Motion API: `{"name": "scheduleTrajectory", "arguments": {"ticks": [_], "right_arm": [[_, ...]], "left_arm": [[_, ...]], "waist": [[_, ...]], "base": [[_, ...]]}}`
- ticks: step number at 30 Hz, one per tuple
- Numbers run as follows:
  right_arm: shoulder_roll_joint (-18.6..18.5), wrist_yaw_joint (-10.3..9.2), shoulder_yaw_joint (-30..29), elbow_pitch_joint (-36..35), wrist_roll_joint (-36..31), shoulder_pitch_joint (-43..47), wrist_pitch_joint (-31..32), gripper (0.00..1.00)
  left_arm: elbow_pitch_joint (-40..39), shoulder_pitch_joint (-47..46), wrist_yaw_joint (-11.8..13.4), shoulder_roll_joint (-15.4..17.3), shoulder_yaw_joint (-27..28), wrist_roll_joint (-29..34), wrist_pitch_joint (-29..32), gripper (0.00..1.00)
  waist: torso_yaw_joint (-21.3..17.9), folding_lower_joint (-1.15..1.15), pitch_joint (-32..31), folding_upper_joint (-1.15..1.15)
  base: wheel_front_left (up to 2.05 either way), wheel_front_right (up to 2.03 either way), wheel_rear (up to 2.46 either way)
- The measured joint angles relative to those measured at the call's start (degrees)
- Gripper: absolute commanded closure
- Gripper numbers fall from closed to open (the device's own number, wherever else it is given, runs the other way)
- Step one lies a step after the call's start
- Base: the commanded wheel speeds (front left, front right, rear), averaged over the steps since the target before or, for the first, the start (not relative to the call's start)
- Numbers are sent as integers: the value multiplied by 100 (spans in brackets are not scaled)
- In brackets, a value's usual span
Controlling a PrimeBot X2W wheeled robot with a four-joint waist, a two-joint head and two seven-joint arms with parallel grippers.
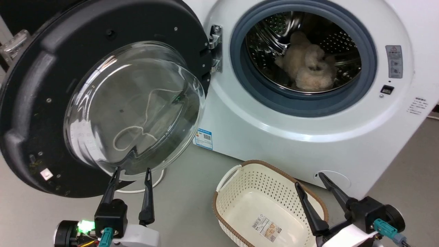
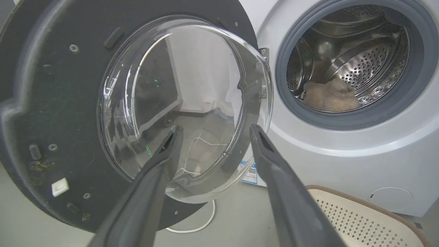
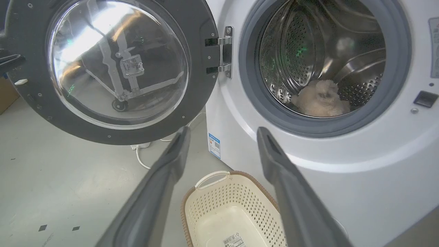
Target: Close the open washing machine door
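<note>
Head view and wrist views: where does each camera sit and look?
Head view: on the head, looking down at the washing machine door, drum and basket; left gripper and right gripper show.
Left wrist view: left wrist, facing the door's glass; own fingers show.
Right wrist view: right wrist, facing drum and basket; own fingers show.
Shared: the plush toy in the drum.

Plain grey floor (image 1: pixel 192 206) in front of me, few dark specks on it. White cable (image 3: pixel 137 155) lies across it, cardboard box (image 3: pixel 7 96) nearby.
</note>
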Motion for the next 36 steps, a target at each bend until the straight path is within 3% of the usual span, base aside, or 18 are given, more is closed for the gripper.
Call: {"name": "scheduleTrajectory", "arguments": {"ticks": [36], "right_arm": [[-147, 0, 531, 411, 453, -2, -450, 0]], "left_arm": [[42, 190, 367, 168, -319, -122, -455, 0]], "waist": [[864, 0, -67, 0]], "base": [[0, 0, 0]]}}
